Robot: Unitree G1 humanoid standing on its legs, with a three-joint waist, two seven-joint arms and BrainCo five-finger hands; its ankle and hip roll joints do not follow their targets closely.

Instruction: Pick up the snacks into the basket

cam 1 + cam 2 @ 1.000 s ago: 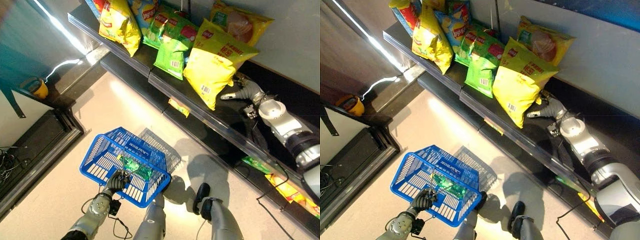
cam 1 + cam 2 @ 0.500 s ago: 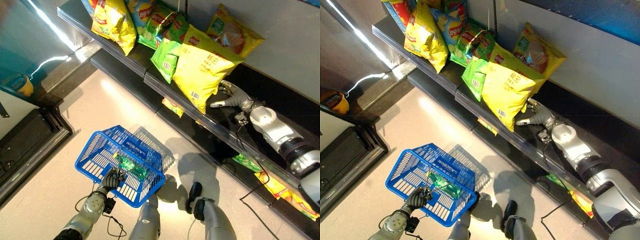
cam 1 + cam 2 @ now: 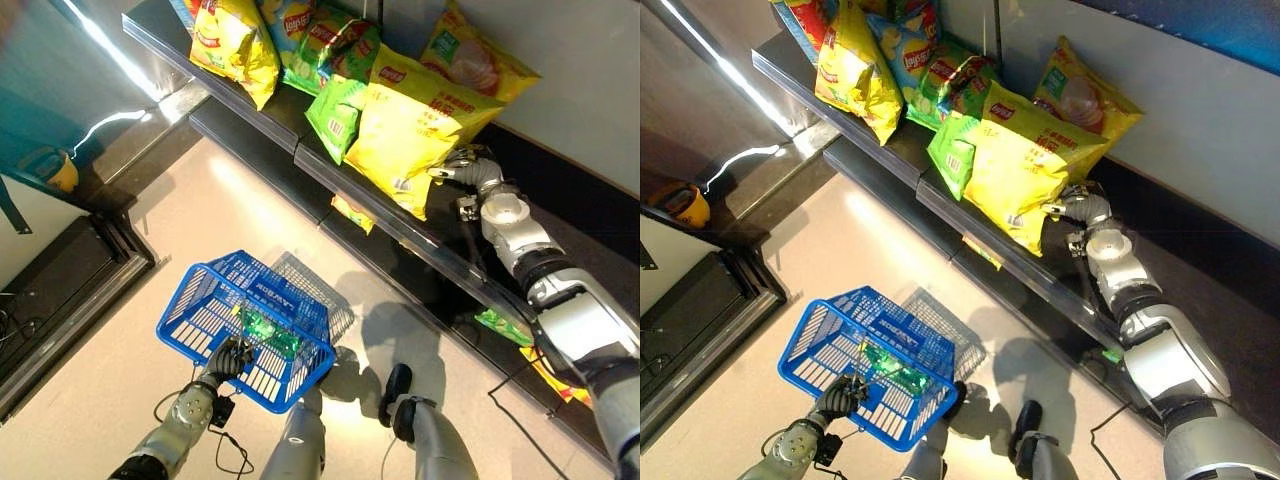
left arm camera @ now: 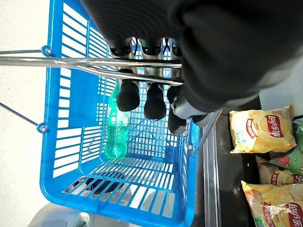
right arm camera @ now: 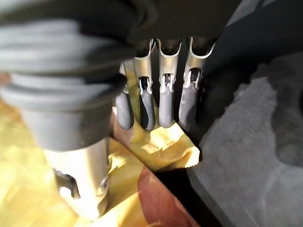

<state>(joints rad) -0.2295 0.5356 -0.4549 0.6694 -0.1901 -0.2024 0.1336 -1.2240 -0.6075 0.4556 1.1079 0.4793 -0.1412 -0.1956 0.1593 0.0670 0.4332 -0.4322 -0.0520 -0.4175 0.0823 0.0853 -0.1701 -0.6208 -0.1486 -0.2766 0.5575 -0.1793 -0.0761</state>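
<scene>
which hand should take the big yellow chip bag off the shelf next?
Right. The right hand is already at the yellow chip bag, fingers over its corner. The left hand is curled round the blue basket's handle.

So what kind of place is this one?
Probably a shop aisle or a mock-up of one: shelves stocked with chip bags, and a blue shopping basket held by the left hand.

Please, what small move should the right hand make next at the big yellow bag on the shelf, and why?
Probably close the fingers on the bag's corner. The right hand is at the edge of the big yellow bag, with straight fingers resting over its corner, not yet gripping. The left hand already holds the basket by its handle.
</scene>
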